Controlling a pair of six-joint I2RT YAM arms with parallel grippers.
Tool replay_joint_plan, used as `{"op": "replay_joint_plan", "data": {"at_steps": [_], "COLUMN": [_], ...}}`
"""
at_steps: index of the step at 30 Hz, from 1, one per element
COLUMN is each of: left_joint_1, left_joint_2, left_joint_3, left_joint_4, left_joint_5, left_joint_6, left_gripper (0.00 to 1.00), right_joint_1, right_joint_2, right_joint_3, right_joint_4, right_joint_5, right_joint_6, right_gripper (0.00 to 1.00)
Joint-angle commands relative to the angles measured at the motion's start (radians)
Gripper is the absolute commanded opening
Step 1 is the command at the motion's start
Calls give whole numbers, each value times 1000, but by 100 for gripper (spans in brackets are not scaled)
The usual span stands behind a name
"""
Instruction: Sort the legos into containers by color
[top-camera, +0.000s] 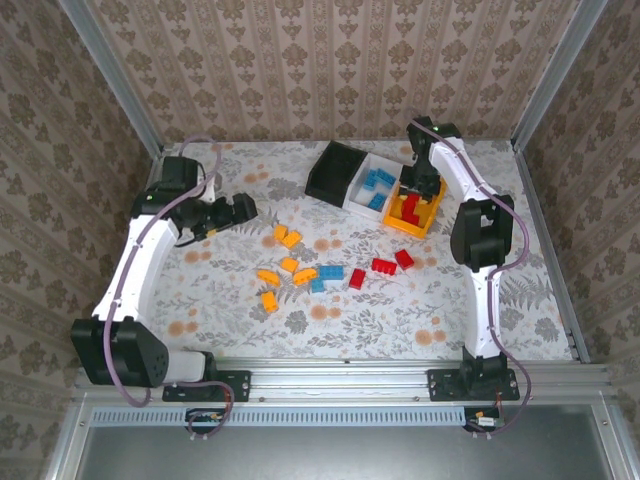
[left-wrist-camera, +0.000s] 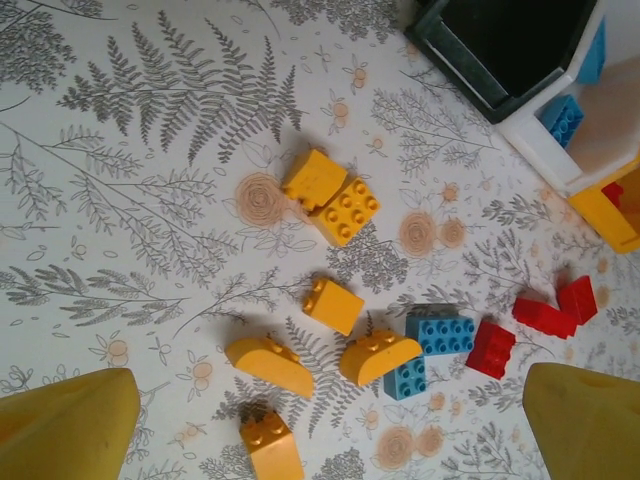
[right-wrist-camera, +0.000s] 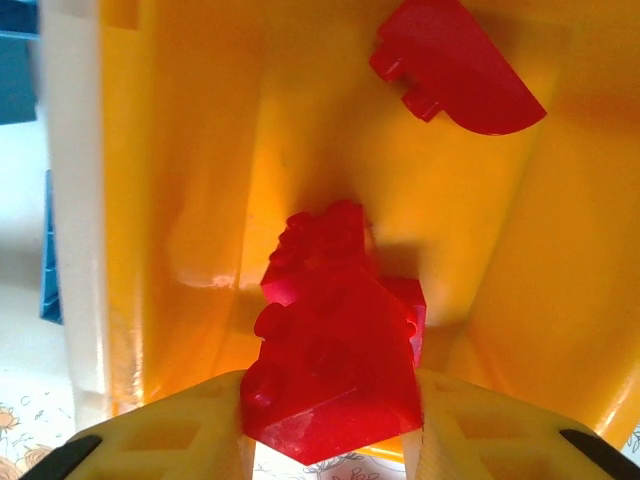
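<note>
The right gripper (top-camera: 422, 188) hung over the orange-yellow bin (top-camera: 400, 225) near the far right corner of the surface, its fingers (right-wrist-camera: 170, 440) pinching a red brick (right-wrist-camera: 335, 370) above other red bricks (right-wrist-camera: 455, 70) lying inside. The white bin (top-camera: 358, 196) beside it held blue bricks (top-camera: 378, 183), and the black bin (top-camera: 335, 172) looked empty.

The left gripper (top-camera: 243, 208) stood spread wide and held nothing, toward the left edge. Loose legos lay mid-surface: orange bricks (left-wrist-camera: 330, 197), blue bricks (left-wrist-camera: 440, 333) and red bricks (left-wrist-camera: 545, 315).

Let go from this height, the red brick could probably strike the pile below and settle inside the bin, or cling to one pad and come away with the gripper. A curved orange brick (left-wrist-camera: 378, 357) touched the blue ones, so a careless close there might take two colours together. The orange pieces might also be dropped by mistake into the matching bin, already holding red.
</note>
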Motion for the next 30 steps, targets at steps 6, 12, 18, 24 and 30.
{"op": "replay_joint_plan", "data": {"at_steps": [6,12,18,24,30], "left_joint_1": [6,8,9,11,8], "left_joint_2": [-238,-300,-246,-192,-141], "left_joint_3": [-218,-291,-275,-240,-222], "left_joint_4": [311,355,350,322,335], "left_joint_5": [-39,-108,-34,12,93], "left_joint_6": [59,-10,-38,-48,-57], "left_gripper": [100,100,100,100,100], "right_joint_1": [-16,-31,-36,-35,5], "right_joint_2": [3,-36,-97,-172,-308], "right_joint_3": [28,11,5,-3,-175], "right_joint_4": [-52,-56,-60,-88,-36], "right_joint_5": [34,39,40,28,-55], "right_joint_6": [-17,-23,-32,-41,-68], "right_gripper": [49,53,56,59,61]}}
